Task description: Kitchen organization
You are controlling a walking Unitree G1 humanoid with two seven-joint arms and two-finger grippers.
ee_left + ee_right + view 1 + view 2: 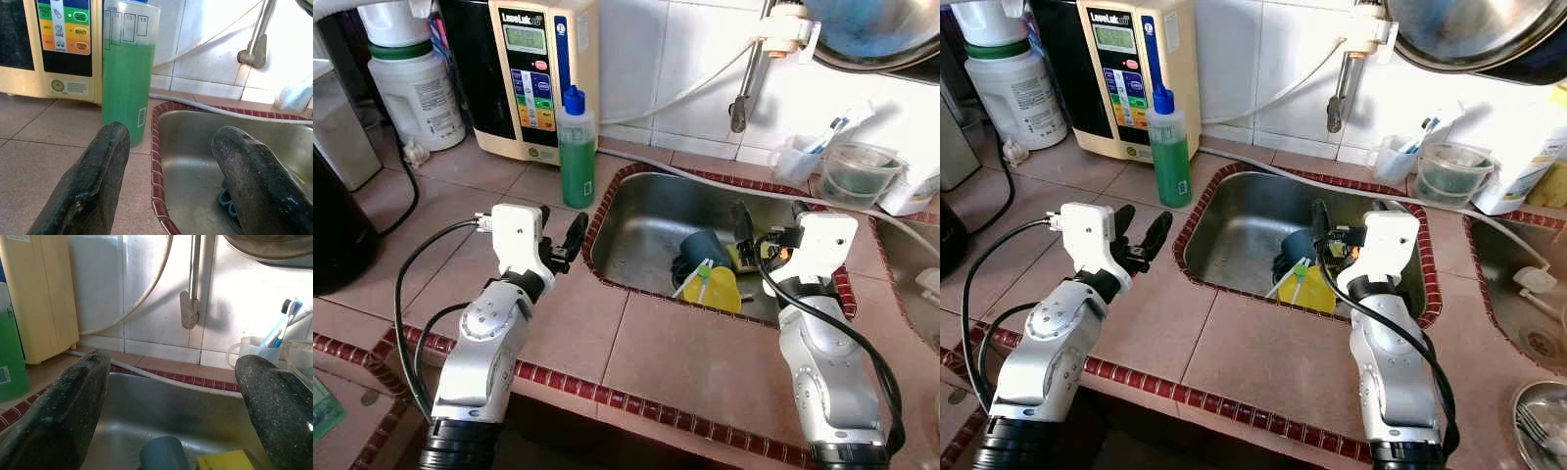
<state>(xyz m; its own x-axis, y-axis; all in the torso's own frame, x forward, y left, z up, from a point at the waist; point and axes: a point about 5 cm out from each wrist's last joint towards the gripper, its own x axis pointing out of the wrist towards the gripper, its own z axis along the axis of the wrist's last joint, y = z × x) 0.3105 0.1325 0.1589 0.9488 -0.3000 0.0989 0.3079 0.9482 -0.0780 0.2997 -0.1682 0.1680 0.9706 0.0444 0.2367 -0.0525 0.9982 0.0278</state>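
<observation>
Left gripper [560,238]: its two black fingers [93,186] are spread apart and hold nothing. It hangs over the tiled counter [558,323], just beside the left rim of the sink.

Right gripper [1340,233]: its fingers are wide apart too, and empty. It sits over the right side of the sink, above the things inside.

Sink [646,220]: a shiny metal bowl set into the counter, with a ring of dark red tiles around it.

Blue cup [697,251]: down in the sink, lying tipped over near the front.

Yellow thing [713,288]: flat and plastic, in the sink by the front wall, touching the blue cup. A yellow sponge [225,460] lies just beside the cup.

Green soap bottle [576,147]: stands up straight on the counter at the back left corner of the sink, with a blue cap on top.

Water machine [533,73]: cream box with bright buttons, just behind the bottle, against the wall.

Tap [1337,98]: hangs from the white wall tiles above the sink.

Clear cups [847,171]: on the counter behind the sink to the right; one has a toothbrush [281,328] in it.
</observation>
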